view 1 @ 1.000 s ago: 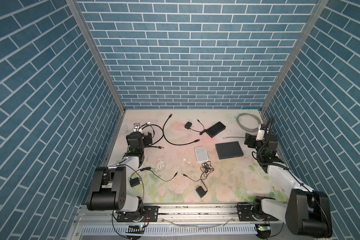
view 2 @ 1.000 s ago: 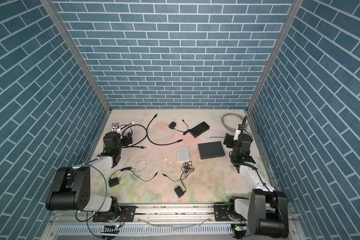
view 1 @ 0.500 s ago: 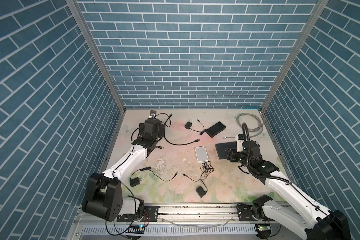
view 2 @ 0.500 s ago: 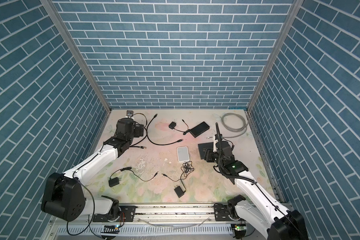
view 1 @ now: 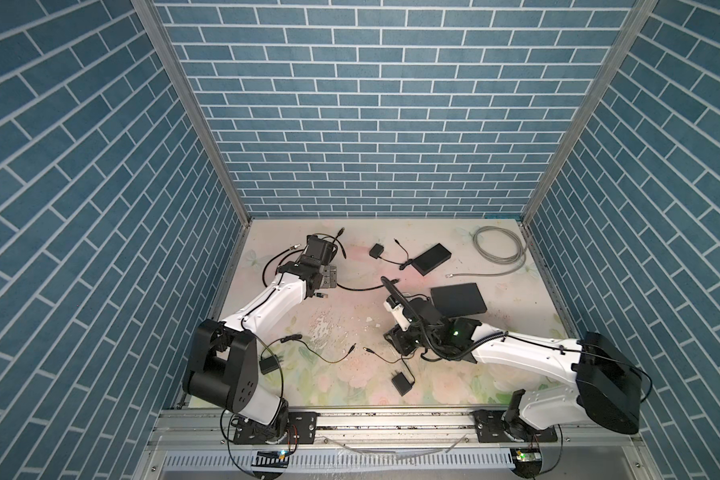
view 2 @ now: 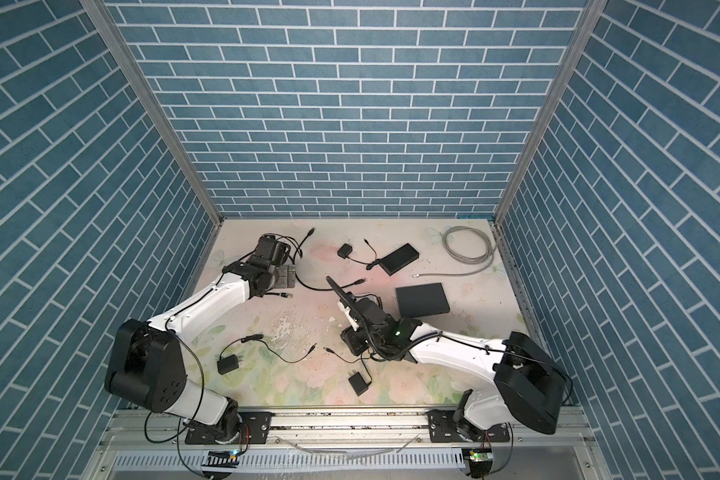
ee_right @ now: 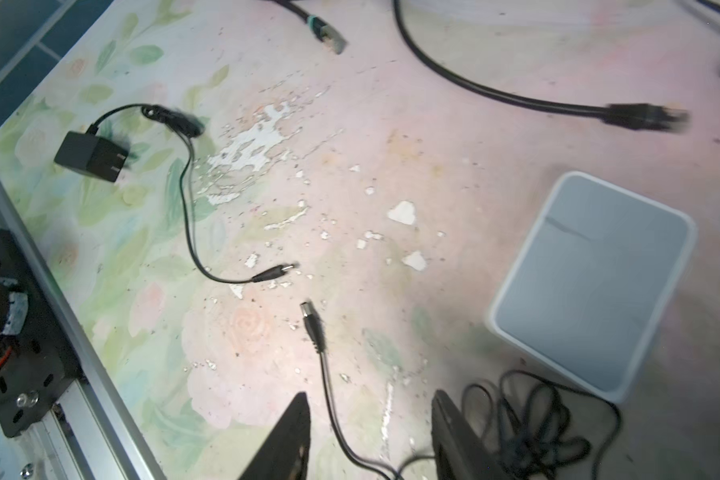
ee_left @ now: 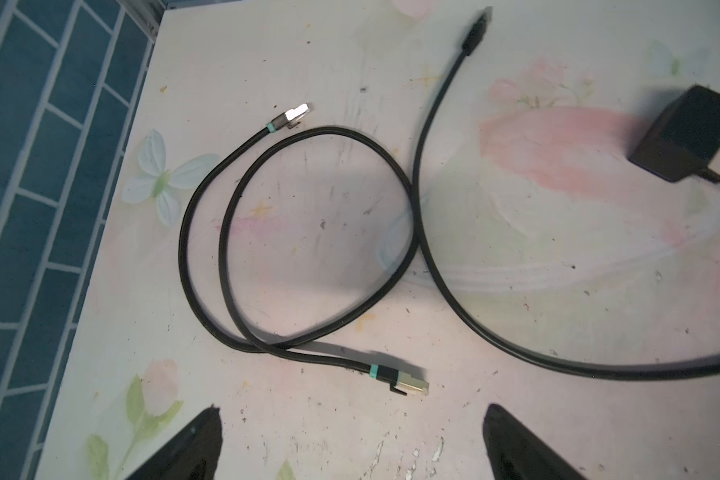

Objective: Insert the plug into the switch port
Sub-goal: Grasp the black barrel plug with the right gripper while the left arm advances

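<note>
In the left wrist view, the left gripper [ee_left: 352,409] is seen with its fingers spread wide and nothing between them. It is poised over an ethernet plug [ee_left: 404,380] with a teal band. That plug lies on the tabletop [ee_left: 308,232] near the left edge, toward the far left corner. The looped black cable [ee_left: 192,232] and its second plug [ee_left: 294,114] are made out clearly only here.

In the right wrist view, the right gripper [ee_right: 370,395] is shown parted, with a thin cable [ee_right: 329,399] running between the fingers unclamped. Its barrel plug [ee_right: 312,326] lies free just ahead. A white switch box [ee_right: 591,286] is seen close by, though its ports are not shown. In both top views that box is hidden beneath the right arm, near the middle of the tabletop. Which plug the task means cannot be told.

Only the top views show a grey coiled cable [view 1: 499,249] in the far right corner, a large black box [view 1: 458,299] and a slim black box [view 1: 431,258].

The surface is printed with pale flowers and is chipped white [ee_right: 250,145] near the middle. It is enclosed on three sides by blue brick-patterned walls [view 1: 371,124], and an aluminium rail [view 1: 391,419] runs along the near edge.
</note>
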`<state>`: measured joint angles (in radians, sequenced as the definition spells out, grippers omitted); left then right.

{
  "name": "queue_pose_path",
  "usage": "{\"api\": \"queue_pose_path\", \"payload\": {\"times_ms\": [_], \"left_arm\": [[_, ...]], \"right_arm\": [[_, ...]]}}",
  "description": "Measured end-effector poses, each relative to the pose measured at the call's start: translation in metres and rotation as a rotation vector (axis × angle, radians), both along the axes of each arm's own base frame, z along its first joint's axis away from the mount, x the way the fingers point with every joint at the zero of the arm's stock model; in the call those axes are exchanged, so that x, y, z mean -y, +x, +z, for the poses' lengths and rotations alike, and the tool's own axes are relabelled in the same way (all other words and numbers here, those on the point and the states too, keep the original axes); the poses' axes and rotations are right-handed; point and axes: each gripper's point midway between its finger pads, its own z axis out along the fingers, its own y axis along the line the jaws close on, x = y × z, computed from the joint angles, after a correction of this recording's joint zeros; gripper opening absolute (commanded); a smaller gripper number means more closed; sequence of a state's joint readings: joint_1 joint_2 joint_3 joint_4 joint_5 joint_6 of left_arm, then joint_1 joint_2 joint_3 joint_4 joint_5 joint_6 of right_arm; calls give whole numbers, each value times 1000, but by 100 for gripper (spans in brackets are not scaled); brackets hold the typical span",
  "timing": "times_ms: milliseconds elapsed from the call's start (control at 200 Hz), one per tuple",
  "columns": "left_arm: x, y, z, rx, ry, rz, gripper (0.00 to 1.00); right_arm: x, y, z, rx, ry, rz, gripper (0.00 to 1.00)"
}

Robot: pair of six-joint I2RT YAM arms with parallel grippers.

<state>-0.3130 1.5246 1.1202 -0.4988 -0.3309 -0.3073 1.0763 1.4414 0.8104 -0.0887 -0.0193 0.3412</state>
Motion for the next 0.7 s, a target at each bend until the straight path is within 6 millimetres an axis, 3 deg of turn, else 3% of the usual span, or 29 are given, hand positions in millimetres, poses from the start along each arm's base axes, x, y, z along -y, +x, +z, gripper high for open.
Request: {"api": "queue_pose_path", "payload": {"times_ms": [125,300,540,695], "left_arm": [[-14,1,7,-8,-14,49,98],[-21,0,8,-25,-28,71,98],[-29,-2,5,-40,-47,88,98],[-26,-3,4,-47,-58,80,98]], "right_arm": [[-25,-16,-23,-5,-39,104,46],[-40,-32,-47,-12,-96,187,43],[-40,-31,-61,0,-141,195,38],[-40,-27,-72,8,-179,199,28]]}}
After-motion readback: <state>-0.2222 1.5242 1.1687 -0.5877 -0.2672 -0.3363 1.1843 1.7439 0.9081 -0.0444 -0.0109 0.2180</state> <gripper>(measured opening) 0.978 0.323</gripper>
